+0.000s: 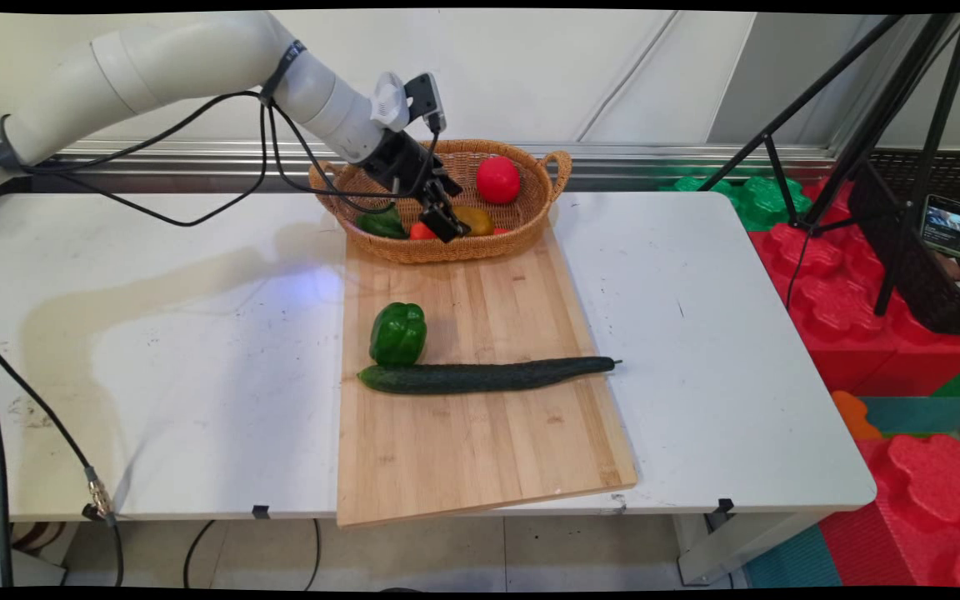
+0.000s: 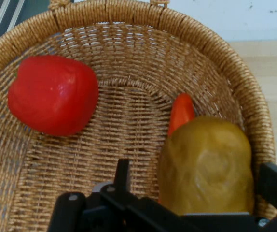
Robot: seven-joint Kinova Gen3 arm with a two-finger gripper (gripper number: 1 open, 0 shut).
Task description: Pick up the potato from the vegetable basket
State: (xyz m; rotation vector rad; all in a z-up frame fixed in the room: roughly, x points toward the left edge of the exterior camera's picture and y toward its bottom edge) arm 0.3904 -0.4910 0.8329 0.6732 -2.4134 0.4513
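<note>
1. Gripper: lowered into the wicker basket at the cutting board's far edge. Jaws spread, straddling the yellow pepper; not clamped.
2. Basket contents: yellow pepper, red pepper, small orange-red piece, green pepper.
3. Board, middle: green bell pepper touching a cucumber that lies crosswise.

White arm, black cables, black fingers.
</note>
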